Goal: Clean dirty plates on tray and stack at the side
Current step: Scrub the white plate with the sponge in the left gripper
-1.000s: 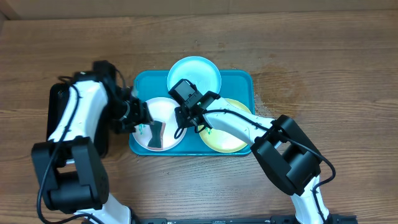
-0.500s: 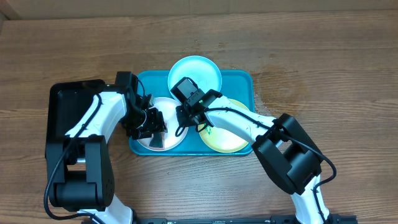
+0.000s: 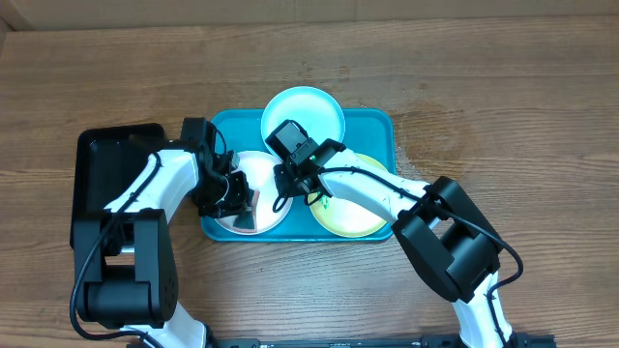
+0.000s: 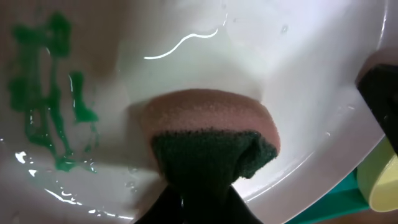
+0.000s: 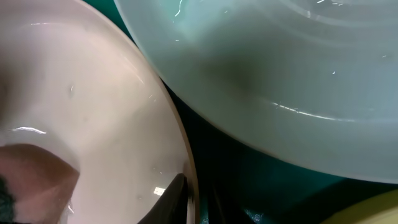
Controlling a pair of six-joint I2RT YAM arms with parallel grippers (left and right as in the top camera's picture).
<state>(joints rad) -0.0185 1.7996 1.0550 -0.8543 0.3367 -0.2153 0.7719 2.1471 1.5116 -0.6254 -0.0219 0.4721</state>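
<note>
On the bench (image 3: 522, 106) sat a blue tray (image 3: 372, 124) holding three plates: a white plate (image 3: 261, 172) at its left, a light blue plate (image 3: 314, 108) at the far edge and a yellow-green plate (image 3: 356, 215) at the right. The left end effector (image 3: 239, 202) was down over the white plate, pinched narrowly on a sponge (image 4: 208, 134) whose tan face pressed against the wet plate surface, its dark green scouring side bunched where it was held. A green smear (image 4: 56, 118) lay on the plate just beside the sponge. The right end effector (image 3: 288, 184) was closed narrowly on the white plate's rim, near the blue plate. A black tray (image 3: 102, 159) lay on the bench left of the blue one.
</note>
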